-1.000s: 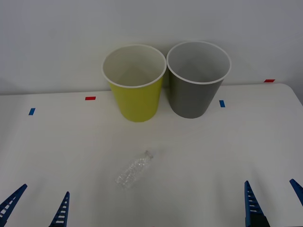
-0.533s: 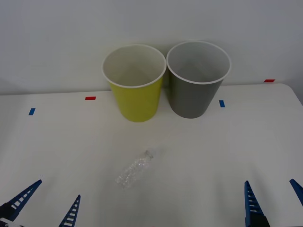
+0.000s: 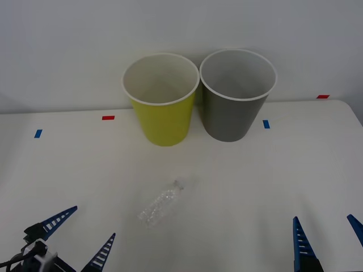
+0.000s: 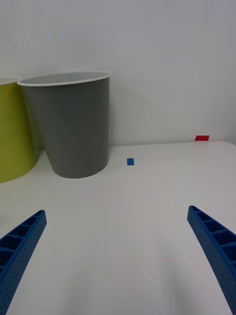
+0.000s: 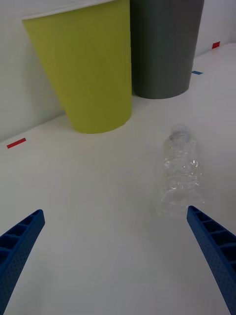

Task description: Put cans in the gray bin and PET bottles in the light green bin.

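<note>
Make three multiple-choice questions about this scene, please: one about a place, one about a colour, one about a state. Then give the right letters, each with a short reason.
1. Where does the PET bottle lie?
A. inside the gray bin
B. on the table, in front of the light green bin
C. between the right gripper's fingers

2. What colour is the bin that stands on the robot's right side of the pair?
A. dark gray
B. red
C. blue

3. In what state is the left gripper?
A. shut on the bottle
B. shut on nothing
C. open and holding nothing

Answers:
1. B: the bottle lies on its side on the white table, nearer the robot than the light green bin.
2. A: the gray bin stands to the right of the green one.
3. C: its blue fingers stand wide apart, short of the bottle. The right gripper waits open at the near right edge.
</note>
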`<state>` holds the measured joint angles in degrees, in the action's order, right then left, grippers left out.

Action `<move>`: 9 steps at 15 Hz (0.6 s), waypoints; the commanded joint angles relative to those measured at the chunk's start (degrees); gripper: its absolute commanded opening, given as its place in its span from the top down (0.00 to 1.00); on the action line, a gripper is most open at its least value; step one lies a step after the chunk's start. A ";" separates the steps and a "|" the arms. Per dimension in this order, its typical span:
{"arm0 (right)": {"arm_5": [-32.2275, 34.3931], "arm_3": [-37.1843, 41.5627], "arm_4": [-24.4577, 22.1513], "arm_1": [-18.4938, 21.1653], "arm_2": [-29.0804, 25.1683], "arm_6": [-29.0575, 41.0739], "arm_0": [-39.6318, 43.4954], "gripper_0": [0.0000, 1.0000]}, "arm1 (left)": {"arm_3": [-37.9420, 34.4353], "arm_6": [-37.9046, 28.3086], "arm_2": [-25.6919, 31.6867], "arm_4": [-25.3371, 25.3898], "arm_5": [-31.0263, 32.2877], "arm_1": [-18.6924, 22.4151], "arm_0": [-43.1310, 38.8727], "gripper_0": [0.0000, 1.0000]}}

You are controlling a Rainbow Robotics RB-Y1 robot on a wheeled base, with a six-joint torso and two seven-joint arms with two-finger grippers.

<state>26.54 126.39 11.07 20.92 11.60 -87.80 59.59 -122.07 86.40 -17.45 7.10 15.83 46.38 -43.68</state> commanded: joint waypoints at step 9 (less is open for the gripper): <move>0.00 0.00 0.00 0.00 0.00 0.00 0.00 0.00 | -8.10 -1.76 -1.88 3.01 -20.40 8.29 10.19 0.00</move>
<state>26.54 126.39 11.07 20.92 11.60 -87.80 59.59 -127.88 84.97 -19.41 9.88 -0.63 53.76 -34.38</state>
